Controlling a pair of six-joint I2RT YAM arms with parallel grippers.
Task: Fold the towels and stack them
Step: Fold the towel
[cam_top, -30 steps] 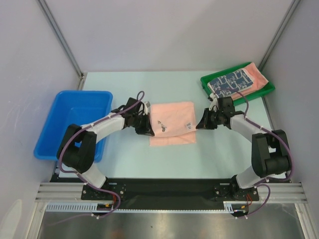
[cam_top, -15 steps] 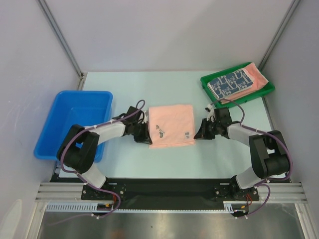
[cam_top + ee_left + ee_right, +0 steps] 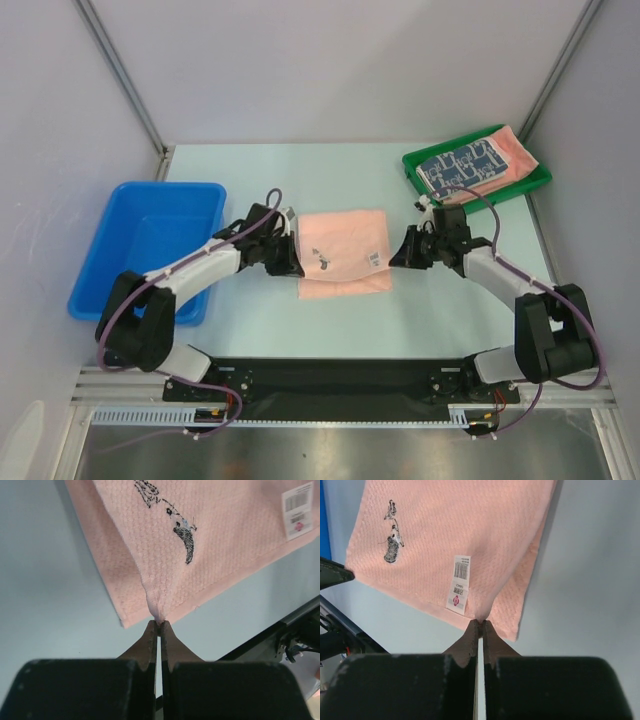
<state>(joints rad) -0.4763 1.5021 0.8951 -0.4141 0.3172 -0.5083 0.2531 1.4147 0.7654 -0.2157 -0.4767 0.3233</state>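
A salmon-pink towel (image 3: 343,250), folded double, is held between my two grippers over the middle of the table. My left gripper (image 3: 296,262) is shut on its left edge (image 3: 159,611), the cloth puckered at the fingertips. At the opposite side my right gripper (image 3: 394,256) is shut on its right edge (image 3: 481,615), beside a white barcode label (image 3: 458,584). A small dark embroidered figure (image 3: 182,530) marks the top layer. Two folded towels, a dark blue patterned one (image 3: 458,165) on a salmon-pink one (image 3: 508,152), lie in the green tray (image 3: 540,179).
A blue bin (image 3: 150,240) stands at the left of the table, close behind my left arm. The green tray sits at the far right corner. Grey walls with metal posts close the table in on three sides.
Both grippers have moved away from the near edge with the towel pinched between them. The towel's near edge has shifted farther from me and its lower layer shows below again.
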